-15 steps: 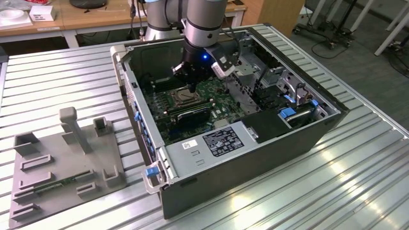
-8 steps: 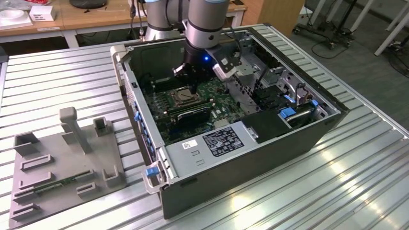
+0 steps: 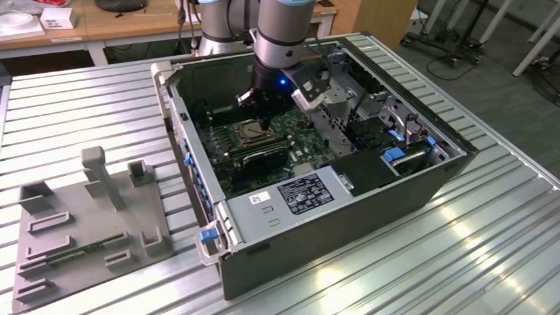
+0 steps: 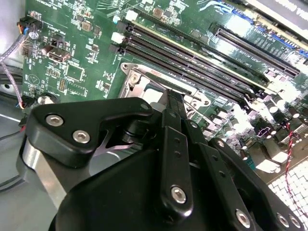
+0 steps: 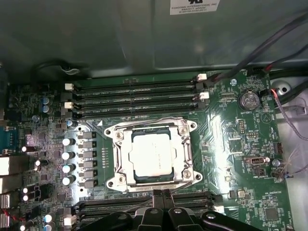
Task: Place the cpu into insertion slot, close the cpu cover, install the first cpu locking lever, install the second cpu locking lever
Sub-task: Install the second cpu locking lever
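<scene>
Green motherboard (image 5: 240, 159): cpu (image 5: 153, 155) seated under cover; fingers (image 5: 162, 198) clenched, beside socket edge.

A grey-and-silver robot arm (image 3: 280, 39) reaches down into an open black computer tower case (image 3: 350, 190) lying on its side on a ribbed metal table (image 3: 490, 262), its dark gripper (image 3: 260, 111) poised just above the silvery-framed square insertion slot (image 3: 249, 132) on the green motherboard (image 3: 262, 147). A grey moulded parts tray (image 3: 83, 223) sits on the table towards the exterior view's left.
</scene>
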Robot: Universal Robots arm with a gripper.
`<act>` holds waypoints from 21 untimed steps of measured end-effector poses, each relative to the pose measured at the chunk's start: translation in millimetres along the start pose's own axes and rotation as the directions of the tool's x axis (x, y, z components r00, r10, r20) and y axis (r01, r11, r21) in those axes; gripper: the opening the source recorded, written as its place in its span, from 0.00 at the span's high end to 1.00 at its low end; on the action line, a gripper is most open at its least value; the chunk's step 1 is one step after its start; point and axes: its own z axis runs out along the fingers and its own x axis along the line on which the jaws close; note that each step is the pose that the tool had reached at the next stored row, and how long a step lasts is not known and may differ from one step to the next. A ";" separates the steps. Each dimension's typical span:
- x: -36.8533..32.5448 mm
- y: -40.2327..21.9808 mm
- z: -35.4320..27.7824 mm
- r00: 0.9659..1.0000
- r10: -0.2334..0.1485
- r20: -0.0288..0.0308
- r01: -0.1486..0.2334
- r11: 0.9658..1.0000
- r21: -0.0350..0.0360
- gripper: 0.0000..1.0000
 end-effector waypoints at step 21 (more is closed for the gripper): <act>4.6 -1.0 4.1 1.000 0.000 0.000 0.000 1.000 0.001 0.89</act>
